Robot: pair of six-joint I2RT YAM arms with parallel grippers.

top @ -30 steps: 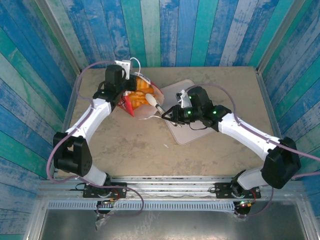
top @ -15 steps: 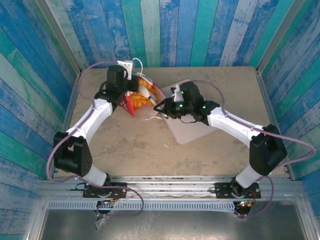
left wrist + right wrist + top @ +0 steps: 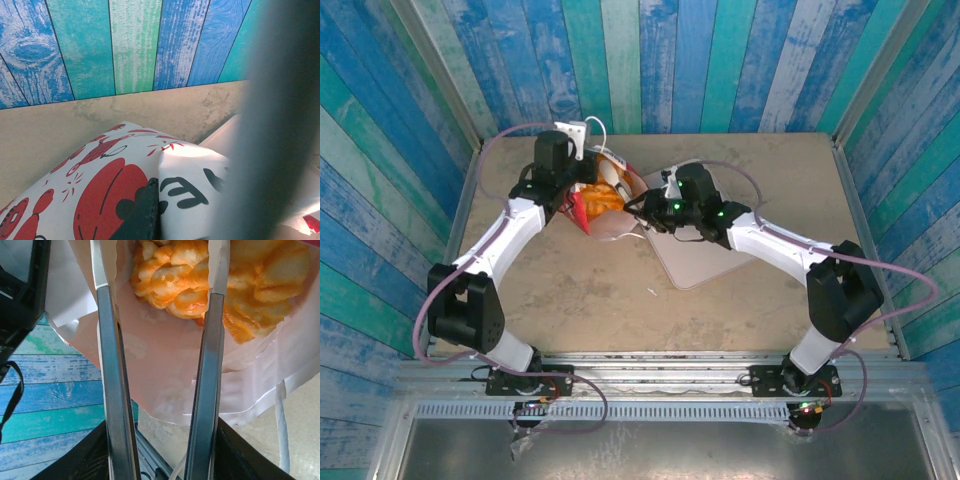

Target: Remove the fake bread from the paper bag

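we see the sandy surface (image 3: 570, 300) carrying a pale tray (image 3: 705, 262) and, just left of it, the paper bag (image 3: 610, 228), tipped with its mouth toward the right arm. the left end effector (image 3: 576, 188) is pinched tight on the bag's paper. the right end effector (image 3: 160, 270) sits at the bag's mouth, narrowly parted, with a twisted roll of the fake bread (image 3: 175, 280) between its prongs; the bread we can see lies inside the bag. we judge this the reach-in for a pastry. next it needs to close on the roll, then draw it out without dragging the bag.
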